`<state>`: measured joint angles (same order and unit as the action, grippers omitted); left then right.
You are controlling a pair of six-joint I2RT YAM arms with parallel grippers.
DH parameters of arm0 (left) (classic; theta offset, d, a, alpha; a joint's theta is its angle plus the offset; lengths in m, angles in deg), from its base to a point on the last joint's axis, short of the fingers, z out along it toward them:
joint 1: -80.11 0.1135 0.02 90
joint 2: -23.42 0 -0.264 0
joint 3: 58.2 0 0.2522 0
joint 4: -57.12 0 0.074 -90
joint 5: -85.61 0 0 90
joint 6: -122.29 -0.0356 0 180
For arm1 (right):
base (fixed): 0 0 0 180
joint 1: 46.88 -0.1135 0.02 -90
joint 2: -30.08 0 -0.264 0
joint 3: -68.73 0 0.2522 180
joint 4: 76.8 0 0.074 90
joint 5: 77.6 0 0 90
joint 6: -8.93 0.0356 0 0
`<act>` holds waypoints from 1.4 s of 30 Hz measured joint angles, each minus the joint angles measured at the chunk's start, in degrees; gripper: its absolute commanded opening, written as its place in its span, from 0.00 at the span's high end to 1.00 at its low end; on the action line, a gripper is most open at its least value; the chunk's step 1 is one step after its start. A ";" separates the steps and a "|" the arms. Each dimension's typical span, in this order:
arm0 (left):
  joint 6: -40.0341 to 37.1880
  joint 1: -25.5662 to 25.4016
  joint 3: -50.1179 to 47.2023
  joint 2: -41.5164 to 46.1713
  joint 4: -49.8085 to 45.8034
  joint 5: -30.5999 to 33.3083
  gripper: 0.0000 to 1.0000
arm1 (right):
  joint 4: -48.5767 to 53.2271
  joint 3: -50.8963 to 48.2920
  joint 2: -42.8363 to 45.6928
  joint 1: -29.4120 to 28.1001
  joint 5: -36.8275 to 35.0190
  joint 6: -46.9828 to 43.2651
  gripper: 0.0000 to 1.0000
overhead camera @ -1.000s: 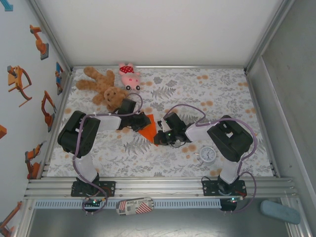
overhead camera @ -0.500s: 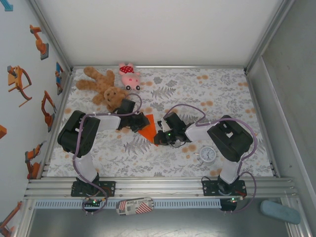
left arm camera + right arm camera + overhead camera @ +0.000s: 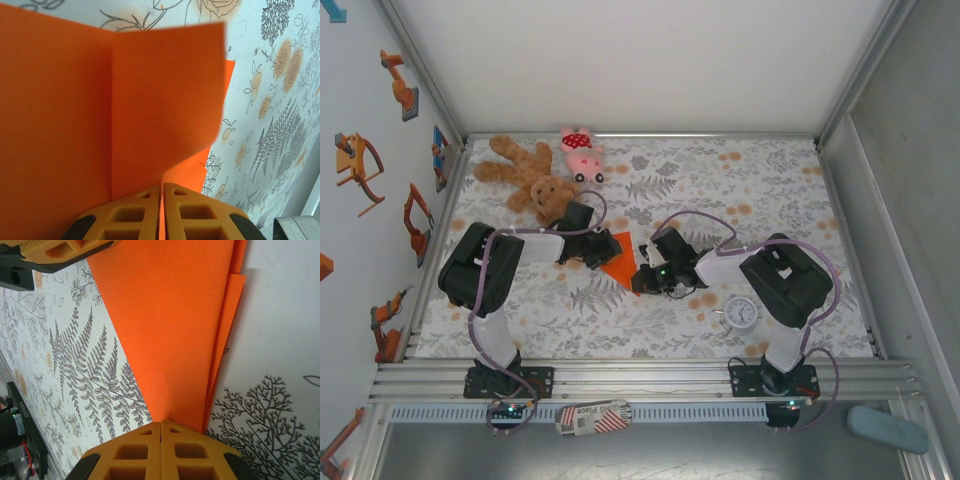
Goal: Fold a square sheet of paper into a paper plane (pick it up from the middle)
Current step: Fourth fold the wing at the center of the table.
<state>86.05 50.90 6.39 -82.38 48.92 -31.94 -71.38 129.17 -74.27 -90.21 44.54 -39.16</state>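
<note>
White, floral-printed worktop (image 3: pixel 770 200). At mid-field a folded sheet of thin bright orange paper (image 3: pixel 620 262), tapering to a point, sits between the two arms. Left end effector (image 3: pixel 161 192) is slightly open at its wide end. Right end effector (image 3: pixel 161 429) is clenched on the narrow tip. Risk: opposed pulls may tear along the crease, or the tip may slip free and the layers spring open.

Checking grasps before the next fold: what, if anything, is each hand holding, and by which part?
Only the right hand is shut on the folded orange paper: the left hand is slightly open at its wide end, and the right hand pinches its narrow tip.
</note>
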 measured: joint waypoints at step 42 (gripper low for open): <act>-0.39 0.00 0.28 -0.28 -0.17 -0.37 0.89 | 6.01 8.24 -3.43 0.00 -6.08 0.63 0.98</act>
<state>85.65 50.90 6.67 -82.66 48.74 -32.32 -65.36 137.41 -77.70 -90.21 38.47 -38.53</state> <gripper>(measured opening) 0.115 0.050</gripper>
